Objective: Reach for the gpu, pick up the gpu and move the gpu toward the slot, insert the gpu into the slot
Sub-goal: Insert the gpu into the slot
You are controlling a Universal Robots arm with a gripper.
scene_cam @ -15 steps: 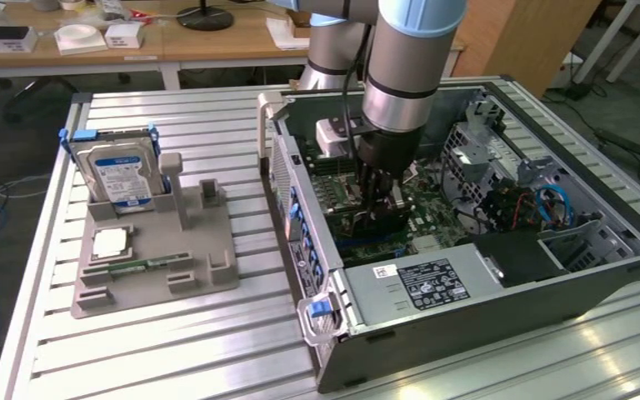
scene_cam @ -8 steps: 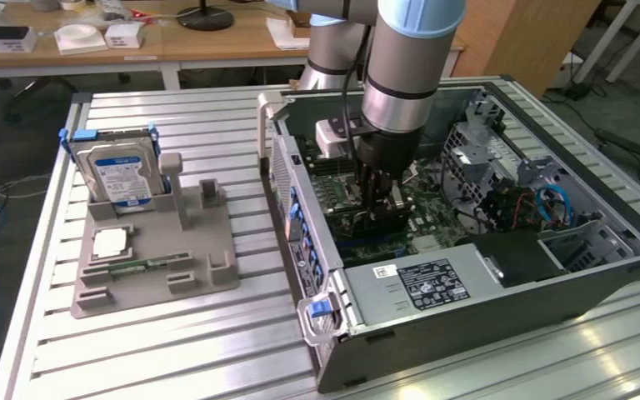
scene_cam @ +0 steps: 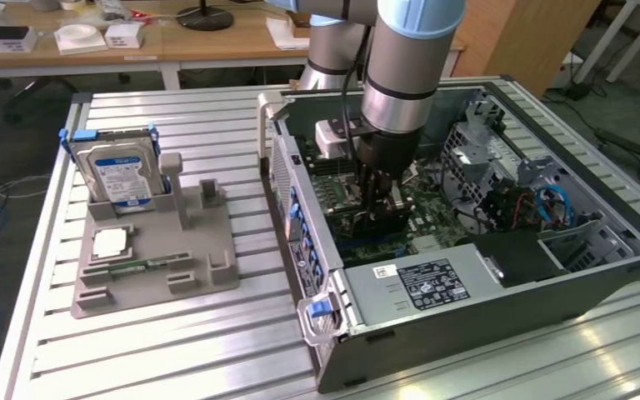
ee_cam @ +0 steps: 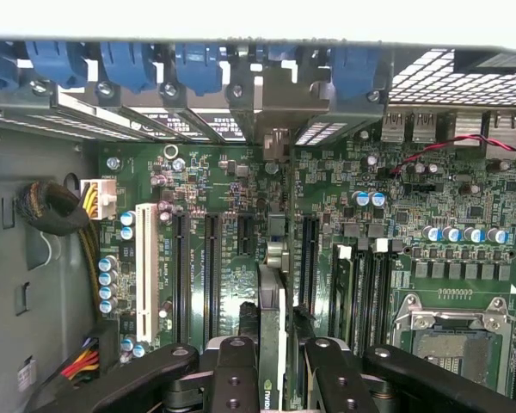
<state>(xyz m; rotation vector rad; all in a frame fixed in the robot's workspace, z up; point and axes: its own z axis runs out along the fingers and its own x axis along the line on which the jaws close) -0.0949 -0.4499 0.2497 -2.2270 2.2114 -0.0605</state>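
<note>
My gripper (ee_cam: 275, 366) reaches down inside the open computer case (scene_cam: 297, 208), over the green motherboard (ee_cam: 232, 181). It is shut on the gpu (ee_cam: 272, 288), a thin dark card seen edge-on between the two black fingers (ee_cam: 234, 370). The card runs from the fingers to its silver bracket (ee_cam: 275, 142) at the case's rear wall. It stands upright between a short black connector (ee_cam: 242, 234) and a long black one (ee_cam: 308, 258). The slot under the card is hidden by it, so I cannot tell how deep the card sits. In the exterior view the gripper (scene_cam: 373, 204) hangs low over the board.
A white connector (ee_cam: 143, 258), yellow power wires (ee_cam: 93, 200) and the square silver processor socket (ee_cam: 447, 331) flank the card. Blue latches (ee_cam: 129, 64) line the rear wall. Outside the case, a grey fixture (scene_cam: 153, 250) holds a blue-labelled hard drive (scene_cam: 120, 173).
</note>
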